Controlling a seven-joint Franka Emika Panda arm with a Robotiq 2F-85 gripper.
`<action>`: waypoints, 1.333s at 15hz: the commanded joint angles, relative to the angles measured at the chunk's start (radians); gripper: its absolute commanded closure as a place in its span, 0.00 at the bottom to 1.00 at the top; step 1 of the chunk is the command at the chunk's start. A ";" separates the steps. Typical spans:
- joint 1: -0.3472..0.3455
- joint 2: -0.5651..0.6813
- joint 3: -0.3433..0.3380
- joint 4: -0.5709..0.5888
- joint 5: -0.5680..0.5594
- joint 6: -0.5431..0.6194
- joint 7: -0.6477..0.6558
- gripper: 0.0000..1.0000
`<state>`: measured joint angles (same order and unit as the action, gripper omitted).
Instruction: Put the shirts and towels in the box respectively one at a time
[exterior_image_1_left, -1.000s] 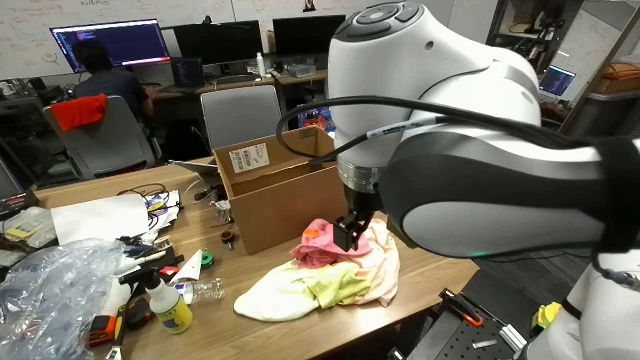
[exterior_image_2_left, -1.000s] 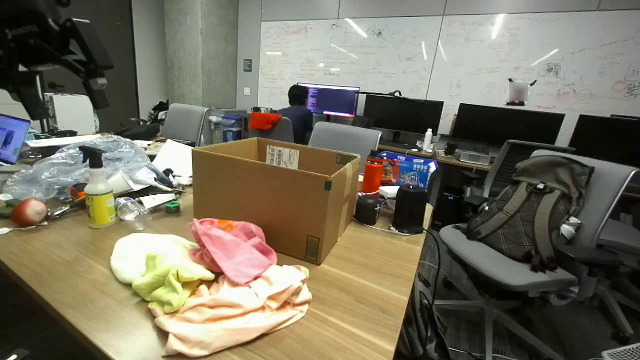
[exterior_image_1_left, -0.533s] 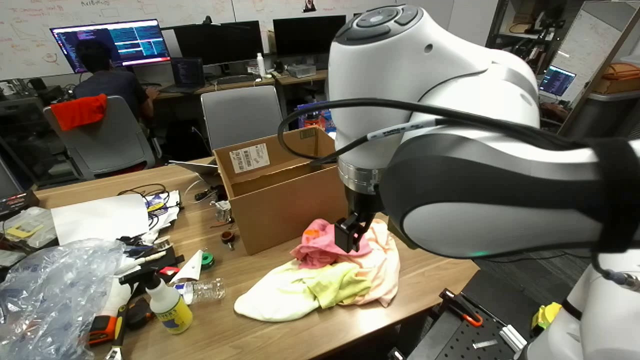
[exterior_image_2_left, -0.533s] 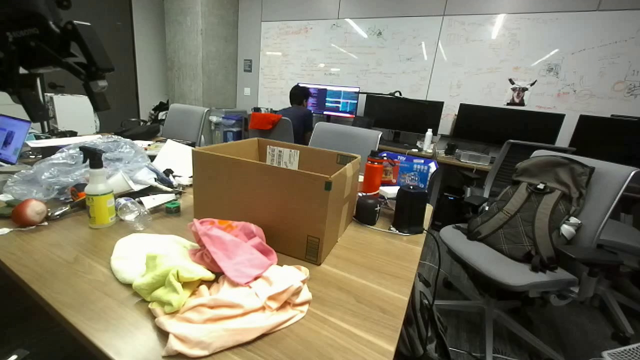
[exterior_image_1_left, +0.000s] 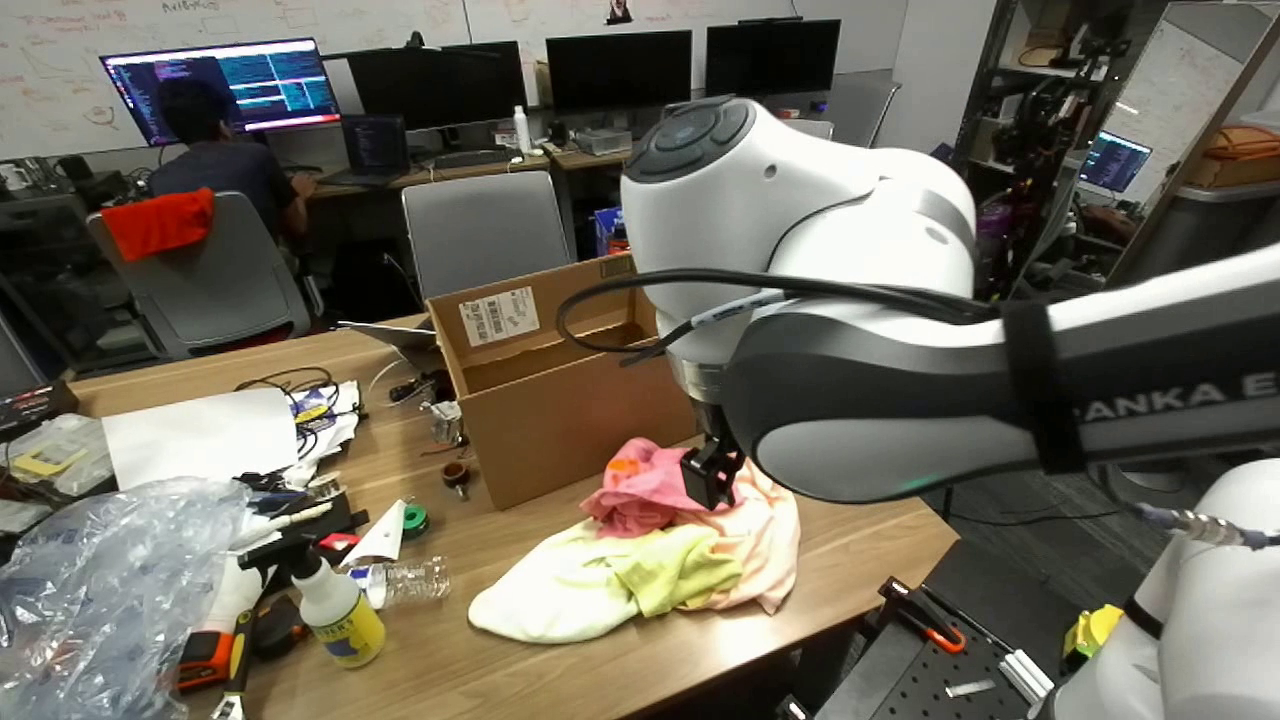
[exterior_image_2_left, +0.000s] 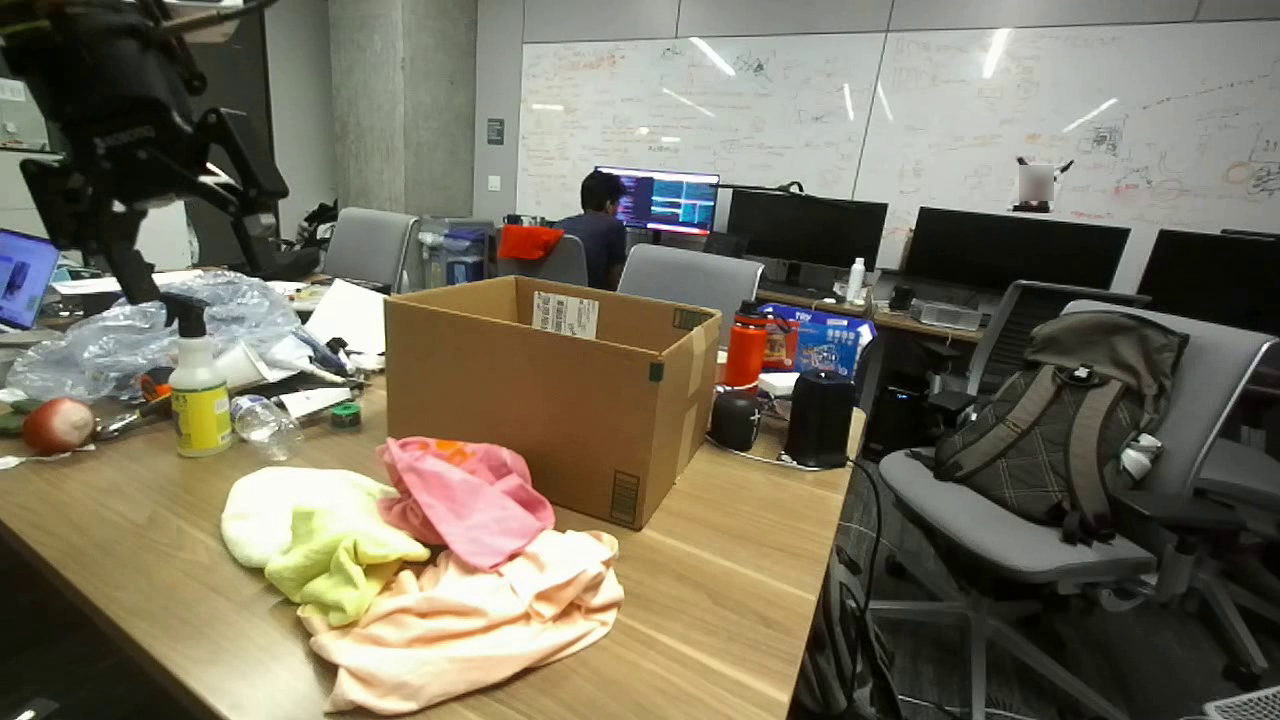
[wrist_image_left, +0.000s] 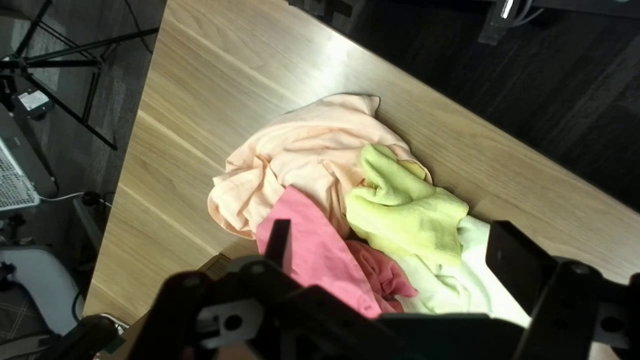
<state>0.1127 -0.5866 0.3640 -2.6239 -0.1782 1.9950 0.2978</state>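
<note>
The shirts and towels lie in one heap on the table in front of the box (exterior_image_2_left: 520, 410), a brown carton with its top uncovered. In the heap are a pink cloth (exterior_image_2_left: 480, 505), a peach cloth (exterior_image_2_left: 490, 620), a yellow-green cloth (exterior_image_2_left: 340, 560) and a white cloth (exterior_image_2_left: 285, 500); which are shirts and which towels I cannot tell. My gripper (wrist_image_left: 390, 237) is open above the heap, fingers (wrist_image_left: 515, 260) wide apart with nothing held. Beneath it in the wrist view are the pink cloth (wrist_image_left: 315, 240) and the yellow-green cloth (wrist_image_left: 410, 215). In an exterior view the gripper (exterior_image_2_left: 213, 275) hangs in the air.
A spray bottle (exterior_image_2_left: 200, 390), a clear plastic bottle (exterior_image_1_left: 410, 580) and crumpled plastic wrap (exterior_image_1_left: 120, 590) occupy one side of the table. Beyond the box stand an orange bottle (exterior_image_2_left: 745, 350) and black speakers (exterior_image_2_left: 820, 420). The table edge (wrist_image_left: 450, 102) runs close by the heap.
The arm has come down, and the gripper has shifted rightward and lower in an exterior view. Its fingers stay spread. The cloths and the box have not moved.
</note>
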 joint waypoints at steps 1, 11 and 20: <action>0.011 0.126 -0.039 0.045 -0.028 0.033 -0.035 0.00; -0.003 0.323 -0.114 0.053 -0.026 0.269 -0.027 0.00; 0.007 0.510 -0.220 0.090 0.188 0.386 -0.208 0.00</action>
<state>0.1083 -0.1283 0.1762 -2.5770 -0.0852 2.3529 0.1807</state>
